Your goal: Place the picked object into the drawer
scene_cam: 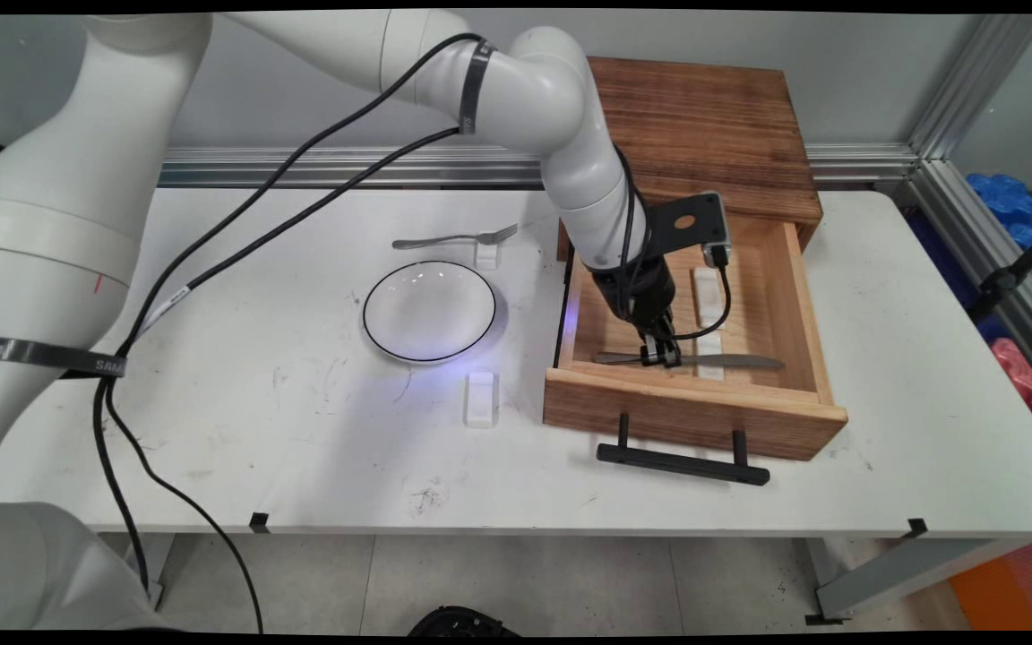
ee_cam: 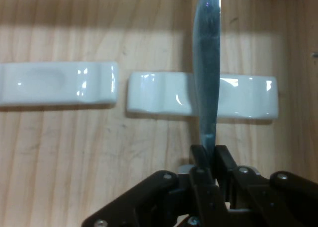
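Note:
My gripper [scene_cam: 660,356] reaches down into the open wooden drawer [scene_cam: 794,296] and is shut on a metal knife [scene_cam: 731,361]. The knife lies across the drawer's front part, its blade resting on a white ceramic rest [scene_cam: 709,366]. In the hand view the fingers [ee_cam: 201,160] pinch the knife [ee_cam: 207,63] near its handle end, and the blade runs up over one white rest [ee_cam: 248,95]. A second white rest [ee_cam: 57,83] lies in line to its left, and shows in the main view as the rest [scene_cam: 707,296] further back in the drawer.
A white plate with a black rim [scene_cam: 429,310] sits left of the drawer. A fork [scene_cam: 458,238] leans on a small white rest [scene_cam: 486,254] behind it. Another white rest [scene_cam: 481,398] lies in front of the plate. The drawer's black handle [scene_cam: 683,461] juts toward the table's front edge.

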